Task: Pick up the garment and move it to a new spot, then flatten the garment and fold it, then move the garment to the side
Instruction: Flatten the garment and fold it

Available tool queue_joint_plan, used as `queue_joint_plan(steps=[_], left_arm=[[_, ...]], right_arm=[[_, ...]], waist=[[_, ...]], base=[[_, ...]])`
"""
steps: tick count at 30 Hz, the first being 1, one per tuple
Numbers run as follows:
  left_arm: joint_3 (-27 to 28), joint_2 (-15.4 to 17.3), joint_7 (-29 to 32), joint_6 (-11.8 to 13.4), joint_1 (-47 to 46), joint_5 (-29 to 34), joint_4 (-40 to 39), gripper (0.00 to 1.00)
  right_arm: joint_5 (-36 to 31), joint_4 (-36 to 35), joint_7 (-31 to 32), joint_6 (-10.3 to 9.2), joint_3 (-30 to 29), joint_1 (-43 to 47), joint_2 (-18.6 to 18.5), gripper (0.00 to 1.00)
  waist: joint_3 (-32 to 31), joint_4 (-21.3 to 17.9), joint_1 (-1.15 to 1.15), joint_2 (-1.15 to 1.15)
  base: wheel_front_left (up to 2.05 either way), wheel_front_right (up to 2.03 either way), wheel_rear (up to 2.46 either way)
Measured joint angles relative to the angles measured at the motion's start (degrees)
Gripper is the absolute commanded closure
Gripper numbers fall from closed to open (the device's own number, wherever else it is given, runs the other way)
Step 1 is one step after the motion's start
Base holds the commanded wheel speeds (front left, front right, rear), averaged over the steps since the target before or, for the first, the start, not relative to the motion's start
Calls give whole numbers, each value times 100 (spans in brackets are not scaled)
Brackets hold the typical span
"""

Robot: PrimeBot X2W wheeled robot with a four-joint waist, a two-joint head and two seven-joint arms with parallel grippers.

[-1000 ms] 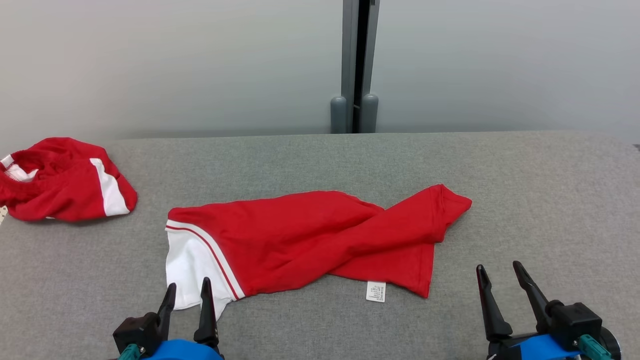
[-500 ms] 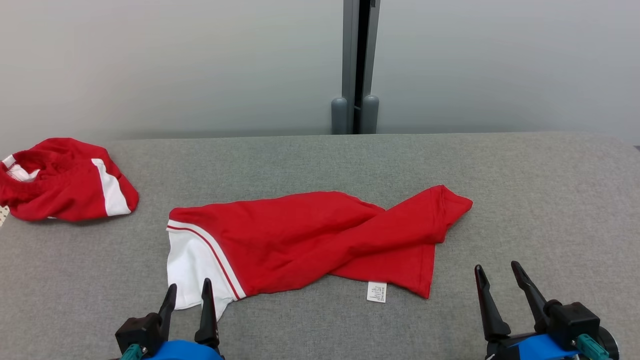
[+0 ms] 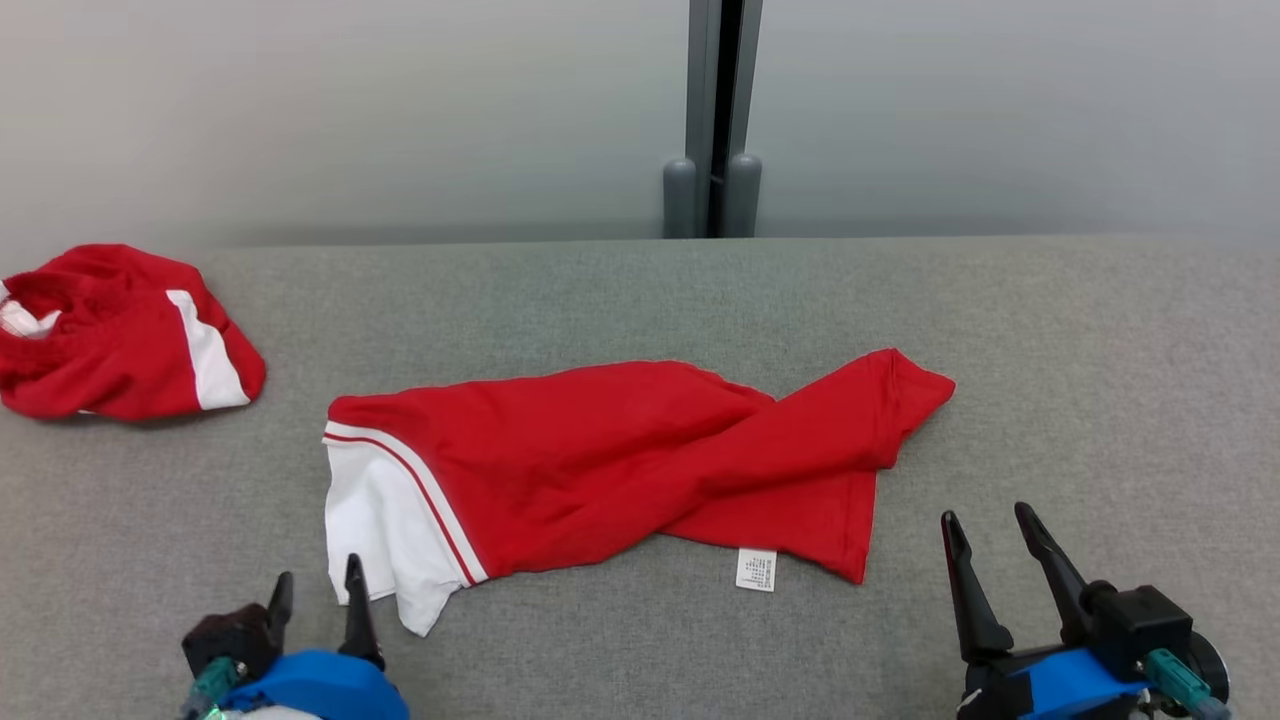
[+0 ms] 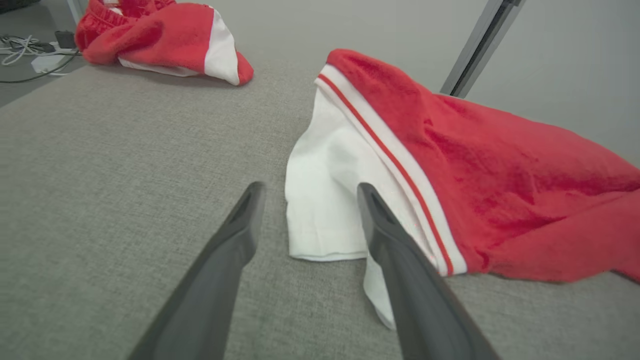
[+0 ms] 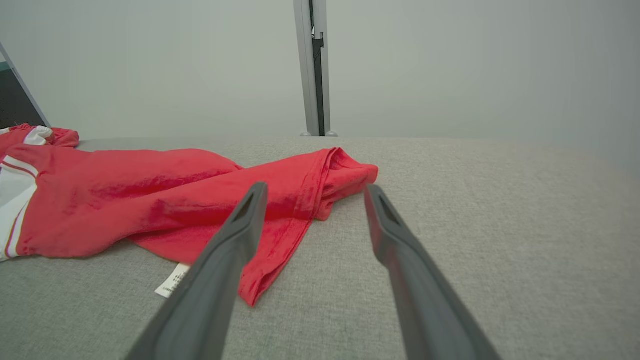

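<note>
The garment (image 3: 620, 460) is a red shirt with a white, red-striped end, lying twisted and crumpled across the middle of the grey table (image 3: 1100, 350). My left gripper (image 3: 318, 570) stands open just in front of the white end and does not touch it. In the left wrist view the white cloth (image 4: 330, 200) lies just beyond my left gripper (image 4: 310, 186). My right gripper (image 3: 985, 512) is open to the right of the garment's red hem, with nothing in it. The right wrist view shows the red hem (image 5: 280, 235) ahead and to the left of my right gripper (image 5: 316, 186).
A second red and white garment (image 3: 110, 345) lies bunched at the table's far left. A white care label (image 3: 756, 569) sticks out at the near hem. A grey post (image 3: 712, 150) stands behind the table against the pale wall. Cables lie on the floor (image 4: 30, 47).
The head camera has tilted, so everything sits a little higher in its picture. My left gripper has drawn back and to the left, off the white end. The garment has not moved.
</note>
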Motion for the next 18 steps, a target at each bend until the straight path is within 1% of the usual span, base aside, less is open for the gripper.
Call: queue_joint_plan(steps=[3, 8, 14, 15, 16, 17, 18], left_arm=[[59, 83, 210, 70, -230, -49, 325, 0], [52, 114, 512, 41, -567, -140, 864, 0], [-59, 109, 589, -116, -838, -147, 1243, 0], [-75, 107, 588, -142, -870, -147, 1283, 8], [-85, 104, 564, -154, -899, -147, 1328, 53], [-105, 103, 532, -162, -927, -146, 1361, 70], [-127, 104, 482, -172, -950, -145, 1389, 95]], right_arm=[[0, 3, 0, 0, 78, -113, 0, 0], [0, 13, 0, 0, 174, -236, 0, 0], [-5, 170, 0, 0, 359, -323, 0, 0], [18, 249, -1, 0, 409, -341, 1, 0], [45, 359, 0, 0, 463, -374, -1, 0], [68, 474, 0, 0, 513, -407, 1, 0], [100, 604, -1, 0, 554, -440, 2, 0]], waist=[[126, -30, 0, 0], [307, -91, 0, 0], [436, -150, 0, 0], [447, -151, 0, 0], [456, -153, 0, 0], [463, -153, 0, 0], [467, -151, 1, 0]], base=[[0, 0, 0], [0, 0, 0], [0, 0, 0], [0, 0, 0], [0, 0, 0], [0, 0, 0], [0, 0, 0]])
